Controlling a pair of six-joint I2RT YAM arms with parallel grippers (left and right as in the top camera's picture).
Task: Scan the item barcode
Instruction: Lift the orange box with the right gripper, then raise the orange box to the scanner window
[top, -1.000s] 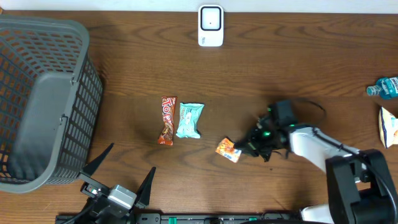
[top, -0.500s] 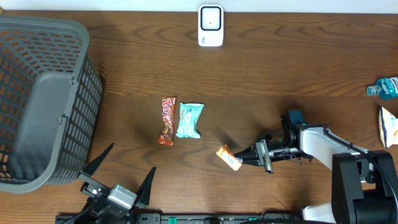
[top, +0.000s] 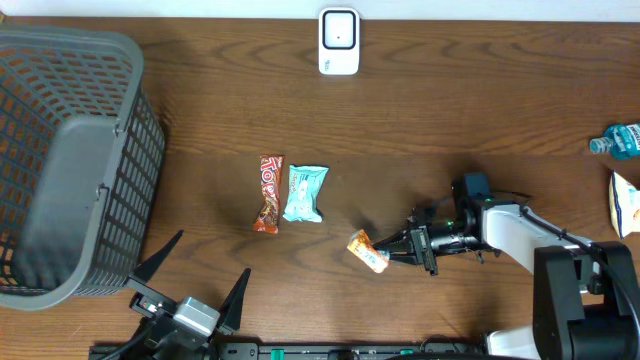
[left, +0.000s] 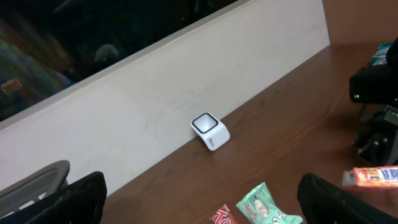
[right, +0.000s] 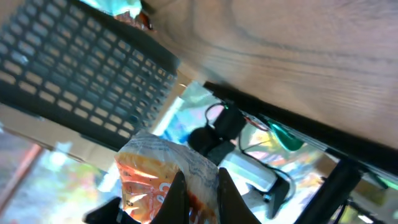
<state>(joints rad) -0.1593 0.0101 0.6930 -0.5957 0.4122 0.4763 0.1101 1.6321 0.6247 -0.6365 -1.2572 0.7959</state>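
Orange snack packet (top: 366, 250) is pinched at one end by your right gripper (top: 386, 252), whose fingers are pressed together on the crinkled wrapper. In the right wrist view the packet sits just ahead of the two dark fingertips (right: 177, 190). It is toward the near side of the table (top: 480, 120), a little right of centre, and the gripper lies nearly level and points left. You cannot tell from above whether the packet clears the wood. Further left and apart from it lie a teal packet (top: 305, 193) and a red candy bar (top: 269, 193), side by side. The white scanner (top: 339, 41) stands at the far edge, well apart from the held packet. Your left gripper (top: 212, 254) sits at the near edge beside the grey basket (top: 120, 130), its fingers spread wide. A blue bottle (top: 620, 139) and a white bag (top: 626, 203) lie at the right edge
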